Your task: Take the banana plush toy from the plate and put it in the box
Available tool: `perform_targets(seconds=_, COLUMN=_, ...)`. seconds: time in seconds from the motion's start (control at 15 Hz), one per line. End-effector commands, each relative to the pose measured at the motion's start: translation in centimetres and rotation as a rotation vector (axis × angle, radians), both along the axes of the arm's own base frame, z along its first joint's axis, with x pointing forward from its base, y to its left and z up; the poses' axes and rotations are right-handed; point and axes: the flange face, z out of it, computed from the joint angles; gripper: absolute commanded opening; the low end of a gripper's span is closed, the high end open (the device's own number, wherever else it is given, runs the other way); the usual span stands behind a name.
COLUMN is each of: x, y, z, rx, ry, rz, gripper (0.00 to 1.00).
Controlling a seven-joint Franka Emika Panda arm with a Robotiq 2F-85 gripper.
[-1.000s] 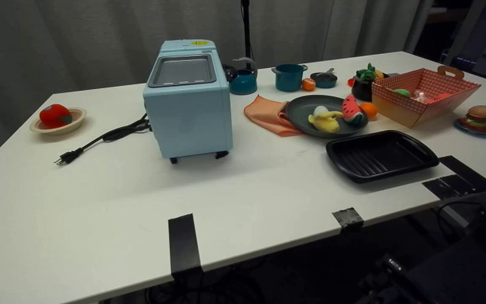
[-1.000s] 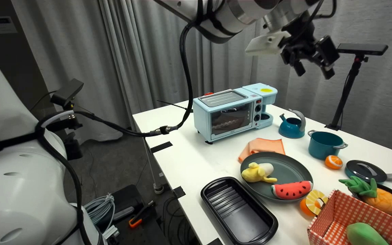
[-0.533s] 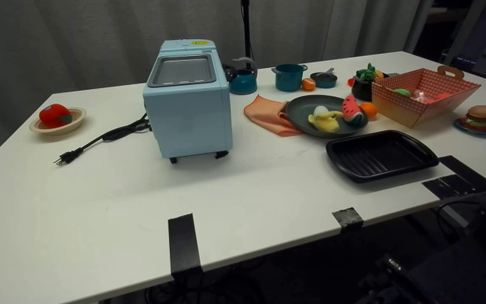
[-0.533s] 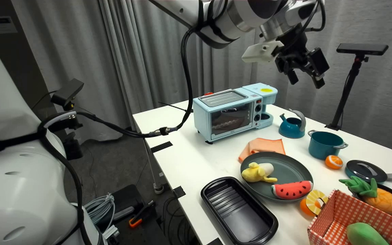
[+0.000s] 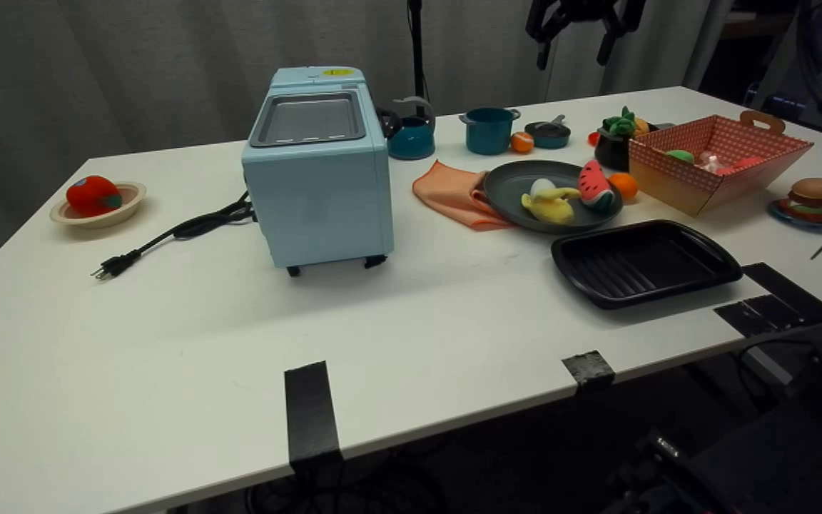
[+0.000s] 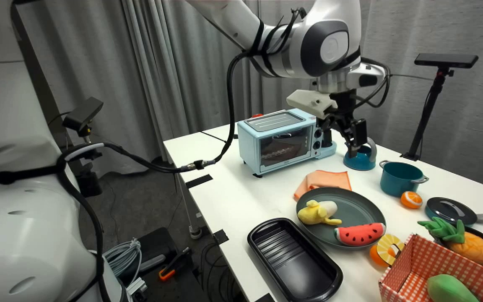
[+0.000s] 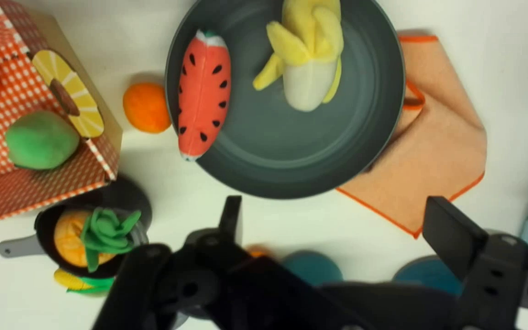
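Observation:
The banana plush toy (image 7: 310, 50), yellow with a whitish tip, lies on the dark grey plate (image 7: 287, 151). It also shows on the plate in both exterior views (image 5: 550, 208) (image 6: 313, 214). The red checked box (image 7: 12, 188) is at the left of the wrist view and beside the plate in the exterior views (image 5: 675, 185) (image 6: 424, 253); a green plush toy is inside. My gripper (image 7: 334, 201) is open and empty, its fingers wide apart. It hangs above the table, high over the plate in an exterior view (image 5: 574, 60) and in front of the kettle in an exterior view (image 6: 340, 149).
A watermelon plush (image 7: 202, 96) shares the plate. An orange (image 7: 147, 107) sits between plate and box. An orange cloth (image 7: 442, 133) lies partly under the plate. A black tray (image 6: 296, 264), a teal pot (image 6: 401, 180) and a pale blue toaster oven (image 6: 283, 142) stand around.
My gripper has come down and slightly toward the toaster oven in an exterior view, and has entered the top of an exterior view. The banana, plate and box have not moved.

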Motion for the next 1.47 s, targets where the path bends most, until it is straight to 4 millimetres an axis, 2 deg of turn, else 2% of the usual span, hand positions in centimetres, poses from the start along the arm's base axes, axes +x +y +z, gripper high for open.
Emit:
perform_targets(seconds=0.0, x=-0.4, y=0.3, z=-3.7, rx=0.027, ry=0.093, rz=0.01, gripper=1.0)
perform_targets(seconds=0.2, x=-1.3, y=1.7, z=-6.8, rx=0.025, ry=0.143, rz=0.002, gripper=1.0)
perform_targets(seconds=0.53, x=-2.5, y=4.2, z=-10.3, rx=-0.032, ry=0.165, rz=-0.001, gripper=1.0)
perform_targets(seconds=1.13, x=-4.6, y=3.2, z=-17.2, rx=-0.143, ry=0.218, rz=-0.024, gripper=1.0)
perform_targets(seconds=1.4, x=-4.8, y=3.0, z=-20.1, rx=-0.163, ry=0.234, rz=-0.045, gripper=1.0)
